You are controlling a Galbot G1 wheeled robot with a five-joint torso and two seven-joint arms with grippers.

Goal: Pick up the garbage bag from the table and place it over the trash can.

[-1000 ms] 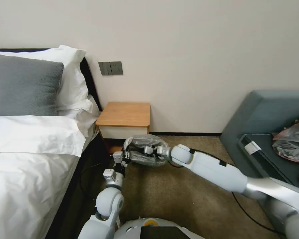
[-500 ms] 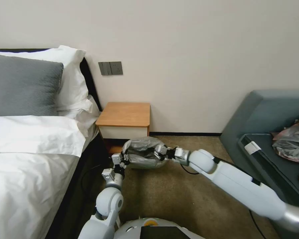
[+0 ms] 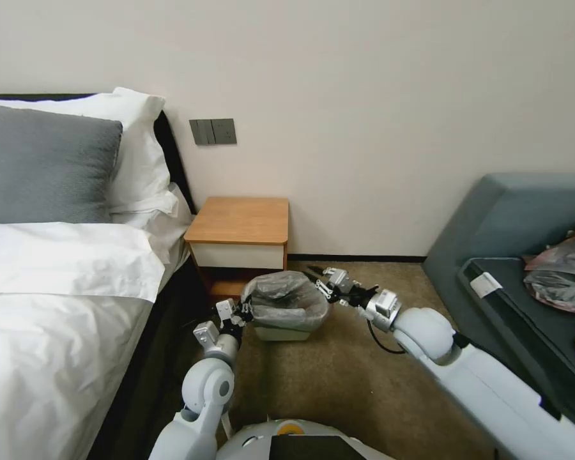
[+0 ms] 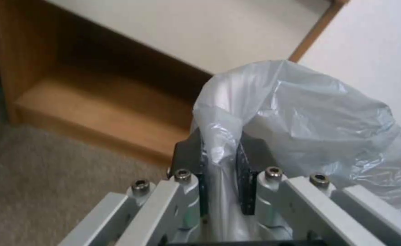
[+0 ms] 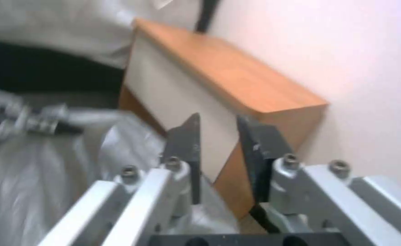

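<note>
The garbage bag (image 3: 284, 295) is draped over the rim of the cream trash can (image 3: 280, 333), which stands on the carpet just in front of the table (image 3: 241, 220). My left gripper (image 3: 244, 313) sits at the can's left edge, shut on a fold of the garbage bag (image 4: 300, 119); the left wrist view shows the film pinched in that left gripper (image 4: 220, 150). My right gripper (image 3: 318, 281) hovers just off the can's right rim. In the right wrist view this right gripper (image 5: 218, 123) is open and holds nothing, with the garbage bag (image 5: 50, 164) below it.
A bed (image 3: 57, 281) with white sheets and a grey pillow runs along the left. At the right stands a grey sofa (image 3: 517, 217) with a heap of plastic bags (image 3: 565, 275). Open carpet (image 3: 338, 377) lies in front of the can. The wall is close behind the table.
My right gripper has let go of the bag and drawn back to the right. The bag has dropped from a raised bundle down over the can, whose wall now shows. The left gripper keeps its hold.
</note>
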